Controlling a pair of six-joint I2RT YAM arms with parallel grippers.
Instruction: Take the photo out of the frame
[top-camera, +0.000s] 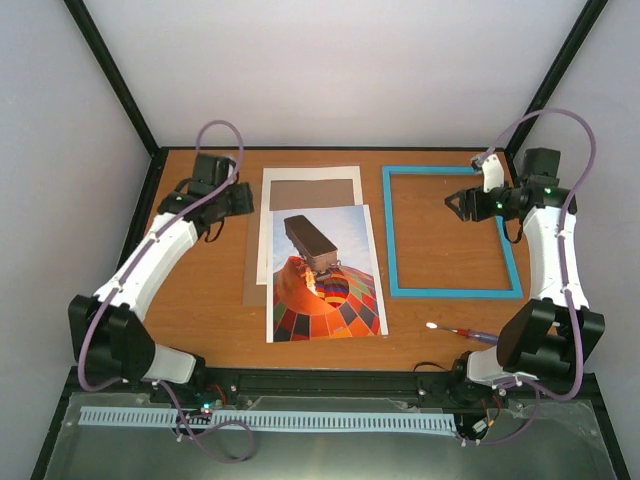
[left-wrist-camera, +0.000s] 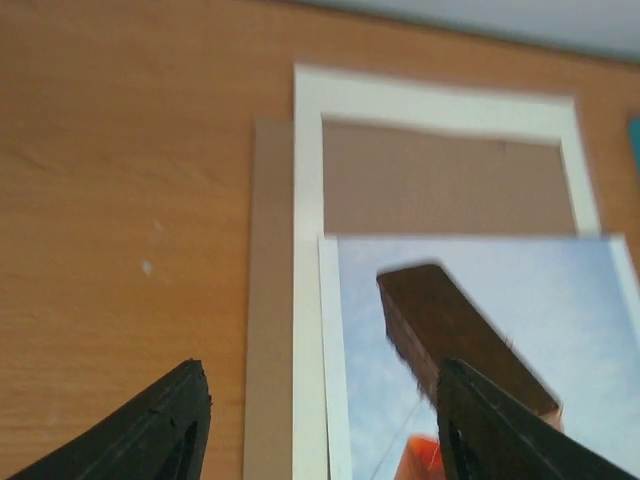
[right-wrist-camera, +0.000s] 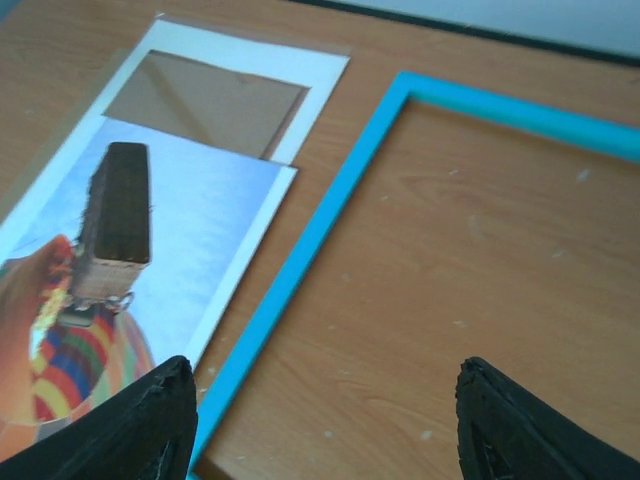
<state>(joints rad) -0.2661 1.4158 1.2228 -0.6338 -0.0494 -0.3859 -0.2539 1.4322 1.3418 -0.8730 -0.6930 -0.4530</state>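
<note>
Top external view showed the photo (top-camera: 325, 275) lying flat on the table (top-camera: 225, 340), out of the frame (top-camera: 455, 292) and just left of it, not touching. It covered the near part of the white mat (top-camera: 310, 178). The brown board (top-camera: 253, 285) showed as a strip along the mat's left edge and through the mat's opening. Left wrist view cut off the photo's near part. Bare wood lay inside the frame. A screwdriver (top-camera: 462, 332) lay near its near rail. The left gripper (top-camera: 243, 200) hovered by the mat's far left corner, fingers spread. The right gripper (top-camera: 453, 205) hung over the frame's far right, fingers wide apart, holding nothing.
</note>
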